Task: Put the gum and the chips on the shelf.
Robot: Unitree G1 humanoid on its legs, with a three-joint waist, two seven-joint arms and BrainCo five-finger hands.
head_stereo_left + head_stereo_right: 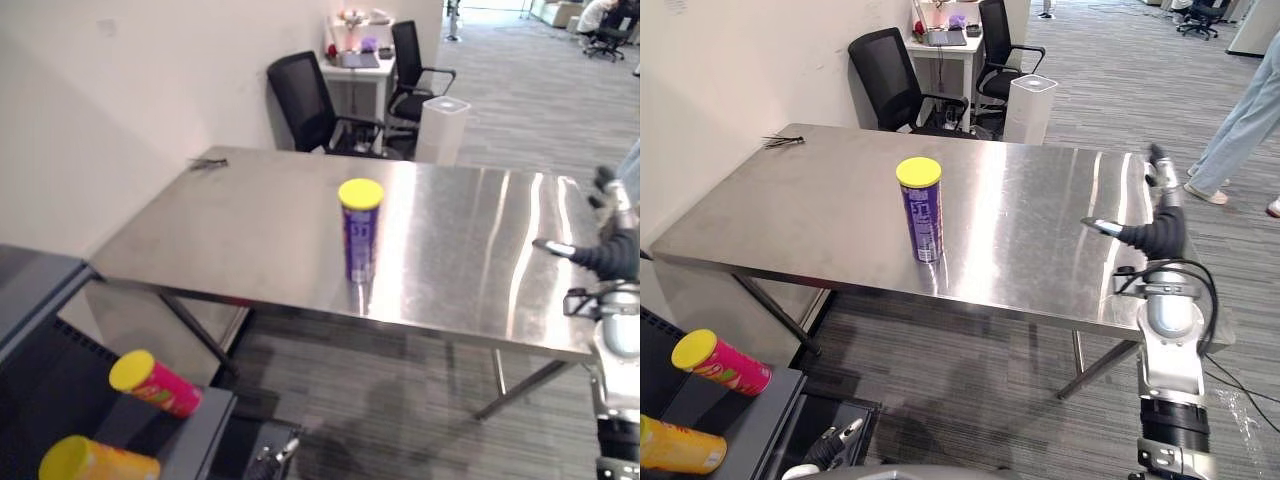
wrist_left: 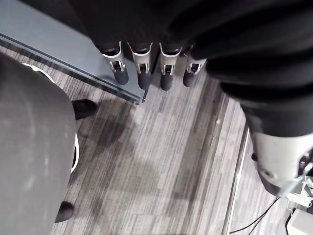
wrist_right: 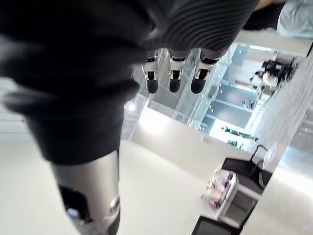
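glossy brushed-steel table (image 1: 250, 230), smooth purple can (image 1: 359, 250) with matt yellow plastic lid (image 1: 361, 193), ribbed grey carpet (image 1: 400, 385)

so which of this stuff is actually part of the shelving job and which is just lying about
For the job:
purple can, upright on the steel table
shelf
pink can and yellow can, upright on the shelf

Just there:
black chairs
white bin
small dark thing at the table's far corner
a person's legs
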